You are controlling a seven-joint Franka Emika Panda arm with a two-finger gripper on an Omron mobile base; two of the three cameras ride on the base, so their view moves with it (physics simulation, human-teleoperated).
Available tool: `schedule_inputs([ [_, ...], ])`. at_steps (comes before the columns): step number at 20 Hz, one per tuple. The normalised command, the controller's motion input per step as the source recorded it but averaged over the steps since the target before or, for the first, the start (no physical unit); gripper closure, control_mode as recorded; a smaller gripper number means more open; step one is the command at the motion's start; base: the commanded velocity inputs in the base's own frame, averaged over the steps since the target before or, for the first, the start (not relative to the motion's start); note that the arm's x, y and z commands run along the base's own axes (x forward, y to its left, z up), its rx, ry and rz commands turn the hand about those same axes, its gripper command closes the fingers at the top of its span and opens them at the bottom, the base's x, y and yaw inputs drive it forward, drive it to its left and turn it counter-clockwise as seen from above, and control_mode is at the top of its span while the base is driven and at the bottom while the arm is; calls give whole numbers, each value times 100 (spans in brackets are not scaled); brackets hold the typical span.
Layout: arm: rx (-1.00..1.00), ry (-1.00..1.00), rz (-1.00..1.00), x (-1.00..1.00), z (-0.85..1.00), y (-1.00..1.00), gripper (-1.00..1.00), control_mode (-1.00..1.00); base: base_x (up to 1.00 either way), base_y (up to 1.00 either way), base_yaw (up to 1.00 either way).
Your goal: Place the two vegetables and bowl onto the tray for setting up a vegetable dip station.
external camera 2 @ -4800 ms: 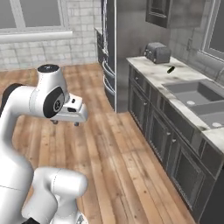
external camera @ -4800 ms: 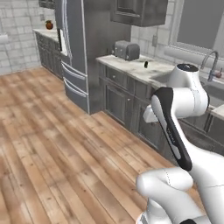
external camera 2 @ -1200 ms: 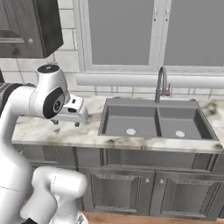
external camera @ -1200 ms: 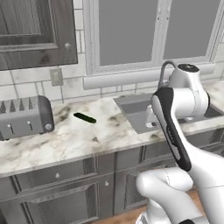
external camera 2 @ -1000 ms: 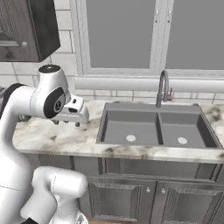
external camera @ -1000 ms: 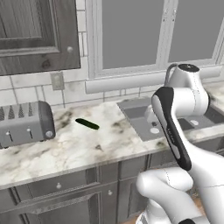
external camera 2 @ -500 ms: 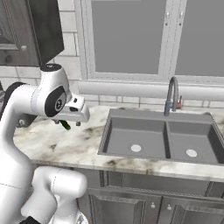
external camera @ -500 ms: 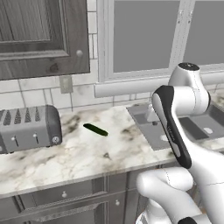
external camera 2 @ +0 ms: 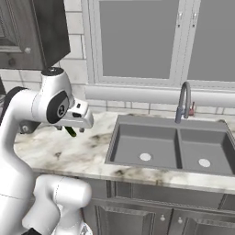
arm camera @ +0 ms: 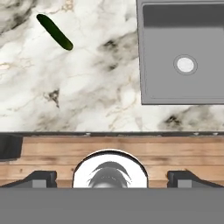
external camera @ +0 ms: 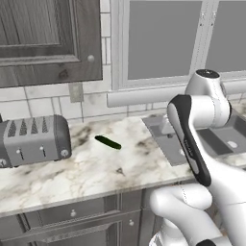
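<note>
One green vegetable (external camera: 107, 142) lies on the counter (external camera: 96, 173): probably light, firm, long; grip mid-length. Gripper (external camera 2: 69, 129) jaws apart.

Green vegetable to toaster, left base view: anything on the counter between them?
Nothing: bare marble counter runs from the dark green vegetable to the toaster, as the left base view shows.

Marble counter (external camera: 96, 173), grey sink (external camera 2: 170, 151), window (external camera 2: 147, 39).
</note>
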Motion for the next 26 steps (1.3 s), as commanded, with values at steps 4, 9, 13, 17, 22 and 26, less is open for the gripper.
schedule_inputs([
  [4,0,0,15,42,-11,29,-100,-100,12,9,3],
  [9,0,0,26,67,-15,37,-100,-100,0,0,0],
  [13,0,0,24,71,-21,24,-100,-100,0,0,0],
  [17,-1,0,20,60,-24,41,-100,-100,0,0,0],
  [22,-3,0,11,45,-25,58,-100,-100,0,0,0],
  [26,-2,0,4,34,-20,49,-100,-100,0,0,0],
])
